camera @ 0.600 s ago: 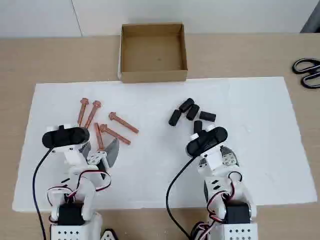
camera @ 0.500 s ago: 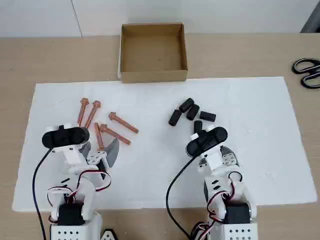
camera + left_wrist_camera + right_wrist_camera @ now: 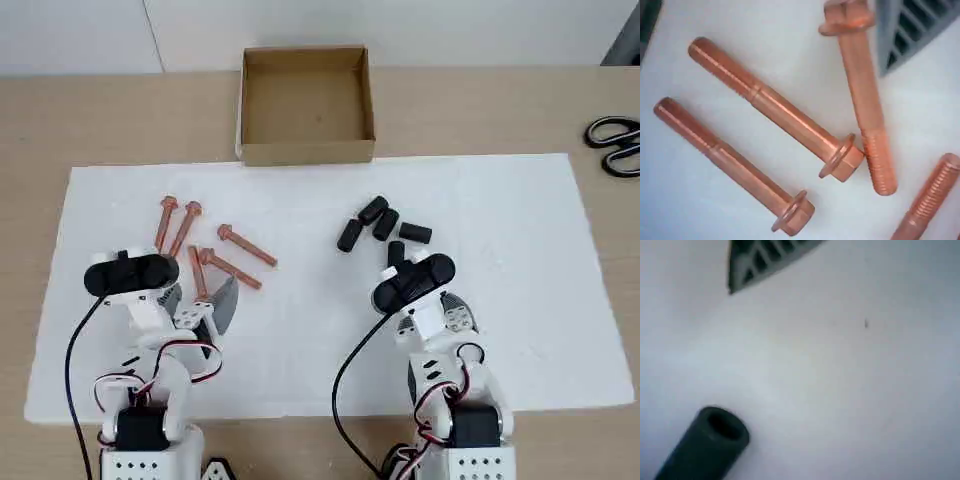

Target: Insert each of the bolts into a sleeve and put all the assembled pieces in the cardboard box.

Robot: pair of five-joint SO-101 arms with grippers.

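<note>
While bolts and sleeves lie loose, both arms sit low at the near edge

At 7 o'clock on the white sheet (image 3: 520, 300), the left gripper (image 3: 205, 292) hangs low with its jaws apart, just over the nearest of five copper-coloured flanged bolts (image 3: 230, 268); it grips none of them. At 5 o'clock the right gripper (image 3: 428, 292) is low too, its jaws apart around nothing, with one black sleeve just ahead of it. The bolts lie scattered at 9 to 10 o'clock from the sheet's middle. Five black sleeves (image 3: 386, 224) cluster at 1 o'clock, well apart from the bolts. Beyond the sheet's far edge, at 12 o'clock, the cardboard box (image 3: 305, 152) stands open-topped on the pale wooden table (image 3: 100, 110). Black-handled scissors (image 3: 612, 145) lie at 2 o'clock by the table's edge. A white wall (image 3: 80, 30) closes the far side.
</note>
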